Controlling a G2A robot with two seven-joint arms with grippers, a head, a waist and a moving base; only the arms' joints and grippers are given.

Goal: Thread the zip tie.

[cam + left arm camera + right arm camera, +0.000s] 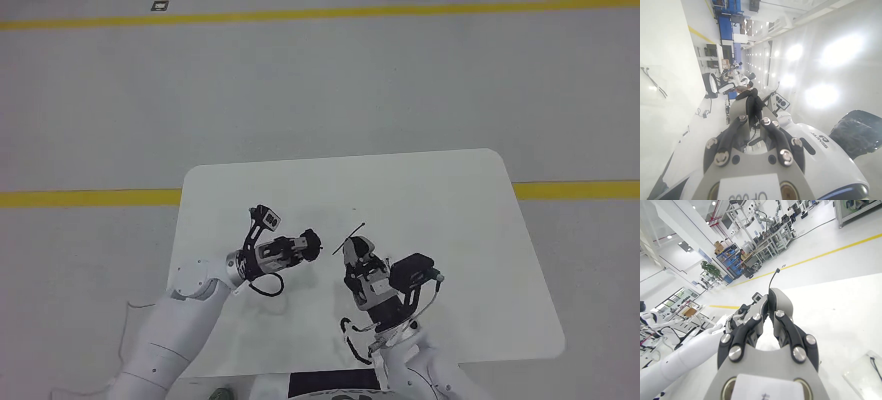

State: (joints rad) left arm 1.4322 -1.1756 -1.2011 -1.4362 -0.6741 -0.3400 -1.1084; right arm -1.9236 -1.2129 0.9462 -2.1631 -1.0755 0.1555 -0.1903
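On the left, left gripper point(311, 241) is hanging over the table point(450, 200), centre-left, tips pointing twd the other arm. In its own wrist view the pads point(751, 106) are sitting pressed together; can't tell if anything's betw them. Just right of it, right gripper point(355, 248) is clamping a black zip tie point(777, 270). The strap is sticking up out of the closed pads, head end free in the air. Top view is giving the layout: grippers near each other, not touching, tie slanting away from the robot. Wrist views are adding a clear bag point(657, 75) lying on the table w/ spare ties point(654, 82) inside, approx 2, count unsure. Counting: 2 grippers, 1 held tie, 1 bag.
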